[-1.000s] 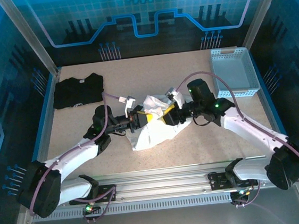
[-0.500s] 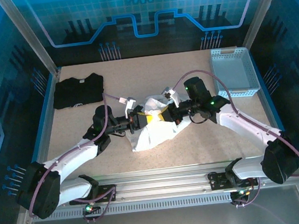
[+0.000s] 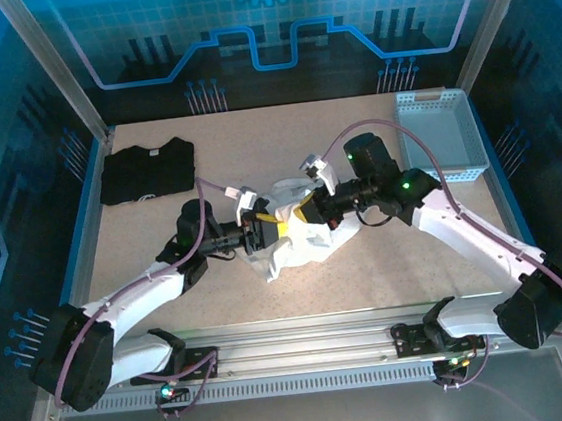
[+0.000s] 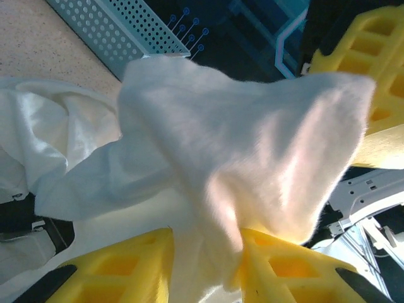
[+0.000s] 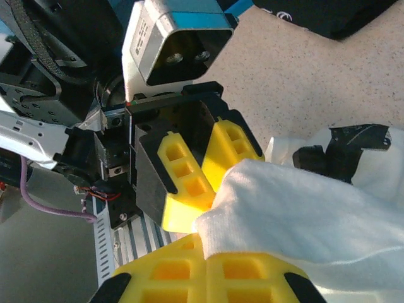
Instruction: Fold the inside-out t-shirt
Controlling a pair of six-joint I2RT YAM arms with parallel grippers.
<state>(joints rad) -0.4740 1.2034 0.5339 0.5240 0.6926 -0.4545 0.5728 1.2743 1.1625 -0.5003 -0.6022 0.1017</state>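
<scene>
Centre of the table (image 3: 387, 260), seen from my remote desk: the two arms meet nose to nose over the inside-out t-shirt (image 3: 296, 254). The shirt sits as a white crumpled heap, part of it lifted off the surface between them.

The right gripper (image 3: 303, 211) has its yellow fingers (image 5: 246, 278) pressed together, with an edge of the white cloth pinched in their tips. Facing it, the left gripper (image 3: 281, 229) has its yellow fingers (image 4: 126, 265) a little apart. A fold of the shirt runs down through the gap, and I cannot say how firmly they press on it. In the left wrist view the cloth drapes up and across towards the other gripper's fingers.

A black folded t-shirt (image 3: 146, 169) lies flat at the far left corner, well apart from the arms. It carries a small pale mark near the collar and another at its near edge, both too small for me to read. A pale perforated basket (image 3: 439, 138) stands at the far right. The grey camera housing on the left wrist shows a sliver of printed label in the right wrist view, but I cannot read the lettering. A dark shape lies against the white cloth there, and I cannot tell what it is.
</scene>
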